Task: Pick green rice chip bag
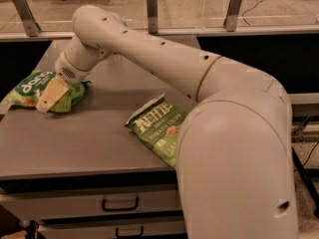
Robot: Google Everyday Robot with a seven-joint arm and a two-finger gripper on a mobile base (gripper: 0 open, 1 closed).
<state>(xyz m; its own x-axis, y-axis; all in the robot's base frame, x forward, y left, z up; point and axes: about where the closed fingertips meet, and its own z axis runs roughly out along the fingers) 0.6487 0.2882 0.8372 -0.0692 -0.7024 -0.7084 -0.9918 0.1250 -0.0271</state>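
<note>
While the big white arm (164, 59) reaches from the lower right of the view toward ten o'clock, it hides part of the scene. The step in hand, as I judge it, is securing a hold on the right bag and not the wrong one. The grey surface (75, 143), with drawers (119, 203) under its front edge, carries two green bags well apart. The Kettle potato chip bag (157, 126) lies flat near the middle, with its five o'clock corner behind the arm; it is not the target and should be left alone. The green rice chip bag (27, 86) lies at about nine o'clock, close to the left edge of the surface, and looks puffed and crumpled. The tan end effector (50, 94) sits on top of this bag, toward its three o'clock side, and points down toward seven o'clock. Whether it is open, closed or gripping the bag I cannot tell. To do the step well, I would make sure a good fold of the bag sits in the grasp rather than a thin edge. I would close gently, since the chips crush and the film likely slips, then lift straight up. A sideways drag could push the bag off the near edge.
</note>
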